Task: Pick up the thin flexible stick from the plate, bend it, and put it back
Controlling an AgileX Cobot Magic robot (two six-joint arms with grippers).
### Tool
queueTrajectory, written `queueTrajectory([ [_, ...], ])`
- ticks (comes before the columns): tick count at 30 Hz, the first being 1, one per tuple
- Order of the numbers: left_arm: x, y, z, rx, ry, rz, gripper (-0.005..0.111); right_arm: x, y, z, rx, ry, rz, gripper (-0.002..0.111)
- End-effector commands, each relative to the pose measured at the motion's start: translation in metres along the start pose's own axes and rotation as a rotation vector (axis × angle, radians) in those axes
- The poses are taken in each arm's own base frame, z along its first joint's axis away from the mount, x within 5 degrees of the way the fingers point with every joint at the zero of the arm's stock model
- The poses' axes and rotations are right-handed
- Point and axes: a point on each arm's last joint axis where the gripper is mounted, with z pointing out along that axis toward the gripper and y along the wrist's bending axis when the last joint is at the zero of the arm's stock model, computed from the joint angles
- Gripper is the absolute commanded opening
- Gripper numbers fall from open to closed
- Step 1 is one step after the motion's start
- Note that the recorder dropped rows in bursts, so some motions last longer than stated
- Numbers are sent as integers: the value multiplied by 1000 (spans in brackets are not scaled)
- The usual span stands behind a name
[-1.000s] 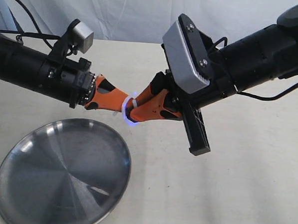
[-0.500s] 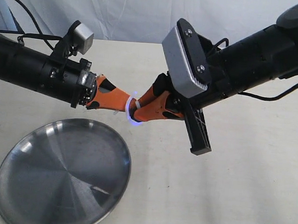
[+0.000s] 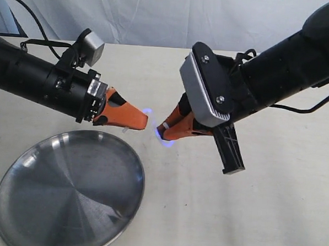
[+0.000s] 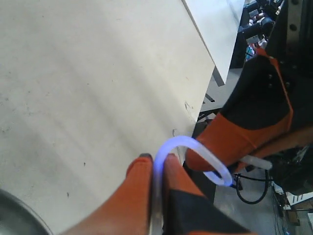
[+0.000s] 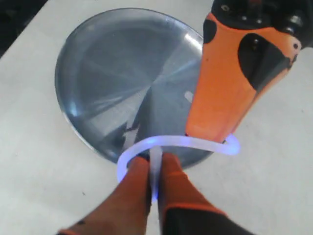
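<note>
Bright even light; radial glare on plate [image 3: 67, 189]; soft shadows.

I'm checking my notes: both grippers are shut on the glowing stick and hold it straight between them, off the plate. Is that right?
Not quite. The stick is not straight: it is bent into a glowing curve between the left gripper and the right gripper, as the right wrist view shows. Both are shut on it, off the plate.
</note>
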Motion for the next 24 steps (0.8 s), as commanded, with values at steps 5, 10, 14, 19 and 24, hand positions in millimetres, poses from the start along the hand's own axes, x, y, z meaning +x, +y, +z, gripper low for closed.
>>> queueTrajectory([
  [5,6,2,18,35,66,-48,0,-16,5,20,20,123,-197,-1],
  [10,8,0,21,39,83,-42,0,-22,10,28,2,177,-304,-1],
  [14,8,1,21,35,93,-44,0,-21,12,30,-27,224,-370,-1],
  [19,10,2,21,26,114,-48,0,-18,11,29,-18,264,-411,-1],
  [24,11,2,21,23,119,-52,0,-17,11,29,-25,284,-440,-1],
])
